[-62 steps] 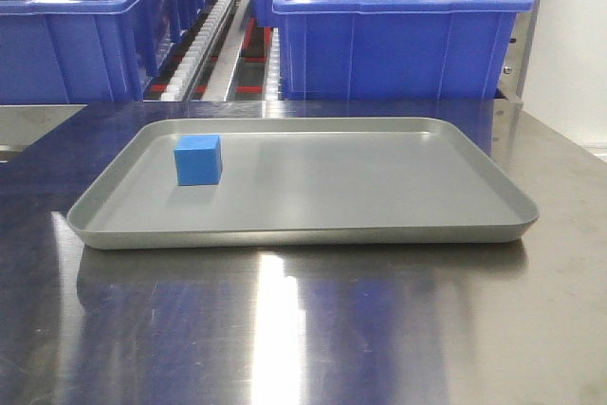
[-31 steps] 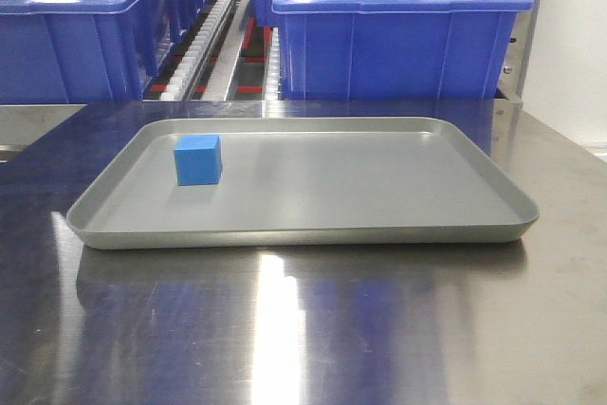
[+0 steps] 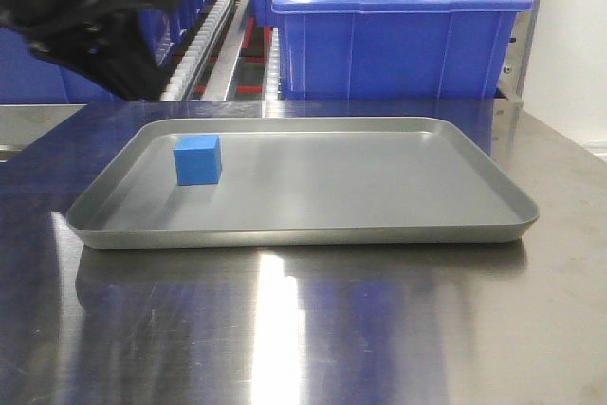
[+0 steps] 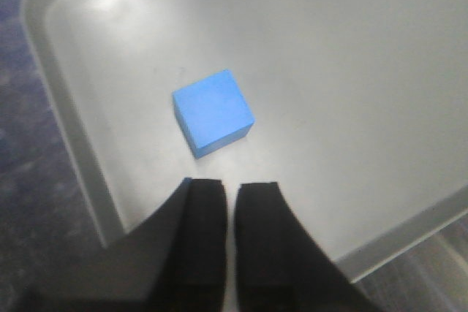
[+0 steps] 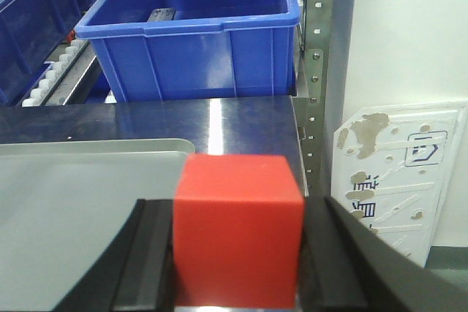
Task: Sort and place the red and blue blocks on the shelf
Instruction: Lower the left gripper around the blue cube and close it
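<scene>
Brushed-steel counter carries a grey tray; the blue block sits near its left rear corner. The left arm is a dark blur, cut off by the frame. Left pincer hovers just short of the blue block, fingers nearly pressed together, empty. Right pincer pinches the red block before a blue bin on the shelf; markings on a white panel are illegible.

Left arm is showing matte black, blurred, lumpy in outline. Left gripper is presenting 2 flat black fingers, square-tipped and broadening toward the base. Right gripper is showing 2 black outer jaws with dark grey inner faces, edges angled outward.
</scene>
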`<state>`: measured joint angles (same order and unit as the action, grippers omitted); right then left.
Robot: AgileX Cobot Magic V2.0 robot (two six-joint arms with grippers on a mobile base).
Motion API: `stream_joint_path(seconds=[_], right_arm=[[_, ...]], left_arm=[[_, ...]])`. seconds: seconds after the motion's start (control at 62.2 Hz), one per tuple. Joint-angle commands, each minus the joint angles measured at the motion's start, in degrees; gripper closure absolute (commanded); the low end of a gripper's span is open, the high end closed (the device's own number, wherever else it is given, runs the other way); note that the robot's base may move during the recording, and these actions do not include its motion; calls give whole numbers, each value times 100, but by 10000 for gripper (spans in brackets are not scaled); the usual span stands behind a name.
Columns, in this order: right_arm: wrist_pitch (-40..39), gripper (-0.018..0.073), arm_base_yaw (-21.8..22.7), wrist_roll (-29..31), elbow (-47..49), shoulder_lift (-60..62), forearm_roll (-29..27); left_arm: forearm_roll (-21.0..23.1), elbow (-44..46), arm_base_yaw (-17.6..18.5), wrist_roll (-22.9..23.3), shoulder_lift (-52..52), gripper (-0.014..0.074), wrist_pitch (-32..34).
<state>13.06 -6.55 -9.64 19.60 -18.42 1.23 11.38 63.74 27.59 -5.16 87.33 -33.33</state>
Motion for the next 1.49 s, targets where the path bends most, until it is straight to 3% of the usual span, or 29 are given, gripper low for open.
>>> stream_joint_path(seconds=[0.0, 0.064, 0.129, 0.386, 0.611, 0.804, 1.479], right_arm=[[-471, 508, 33, 18, 160, -18, 2], [-471, 508, 33, 18, 160, -18, 2], [-471, 508, 33, 18, 160, -18, 2], [-471, 508, 33, 18, 160, -18, 2], [-471, 508, 33, 18, 160, -18, 2], [-471, 508, 33, 18, 160, -18, 2], [-471, 508, 33, 18, 160, -18, 2]], left_arm=[[-176, 573, 95, 459, 97, 244, -92], [-502, 912, 116, 1174, 342, 112, -280], [-808, 1253, 120, 1820, 574, 39, -616], [-1443, 2673, 152, 3465, 1436, 30, -2308], [-1767, 3663, 386, 3496, 2111, 30, -3069], [-1779, 3953, 448, 3496, 2452, 30, -3476], [-1779, 3956, 451, 3795, 2789, 31, -3298]])
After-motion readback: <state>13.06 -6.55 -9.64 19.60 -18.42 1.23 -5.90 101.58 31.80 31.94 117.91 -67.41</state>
